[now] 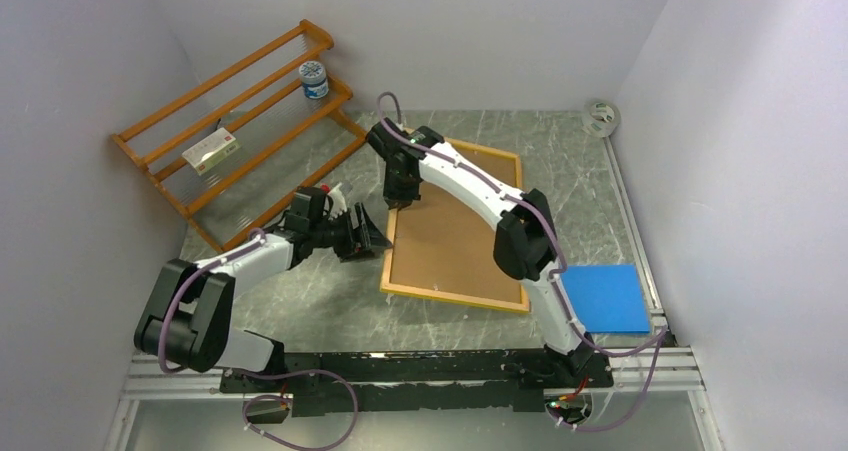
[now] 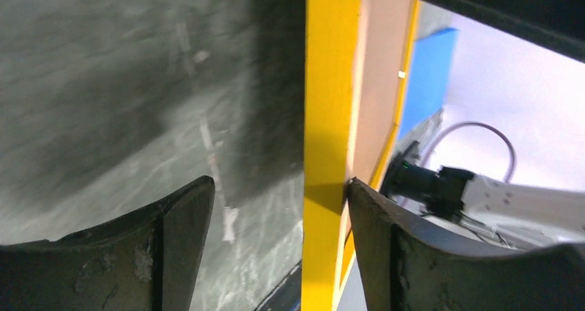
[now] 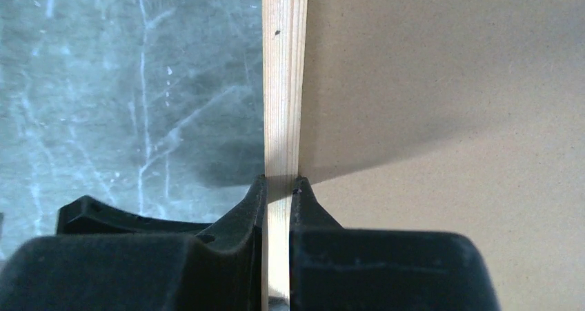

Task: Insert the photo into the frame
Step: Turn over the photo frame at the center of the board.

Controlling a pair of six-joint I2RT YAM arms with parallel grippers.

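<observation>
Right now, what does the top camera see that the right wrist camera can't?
Only the top view shows the orange rack and the blue sheet. Only the right wrist view shows, up close, the right end effector pinching the frame by its wooden edge. Both show that frame, its brown backing board and the marbled table.

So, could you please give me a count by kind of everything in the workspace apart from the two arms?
Picture frame: 1
Blue sheet: 1
Wooden rack: 1
Small items on the rack: 2 (jar, flat box)
Pale roll in the far right corner: 1
Total: 6
</observation>
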